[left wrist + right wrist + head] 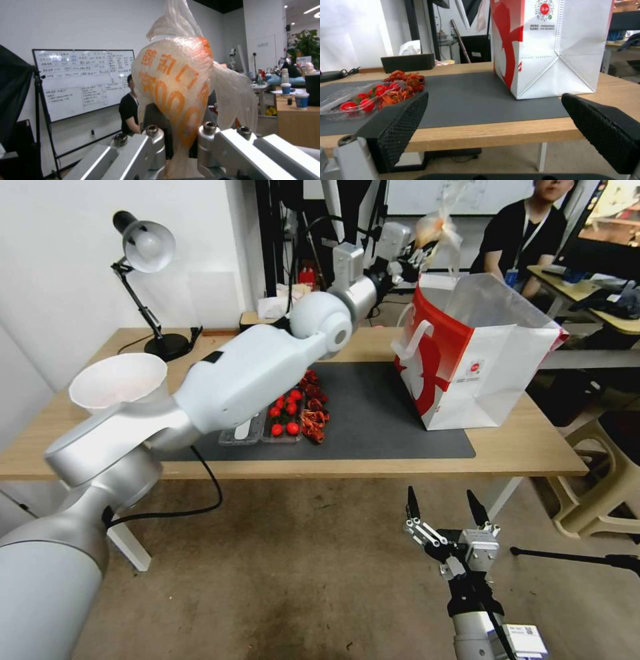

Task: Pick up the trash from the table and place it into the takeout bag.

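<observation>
My left arm reaches far across the table, and its gripper is shut on a small knotted clear bag with orange print. The bag hangs in the air just above the far rim of the takeout bag, a white paper bag with a red side panel that stands open on the dark grey mat. Close up, the knotted bag sits pinched between the left gripper's metal fingers. My right gripper is open and holds nothing, low in front of the table's front edge, facing the takeout bag.
A clear tray of small red fruit and dried red-orange scraps lies on the mat's left part. A white bowl and a desk lamp stand at the table's left. A beige stool is right of the table.
</observation>
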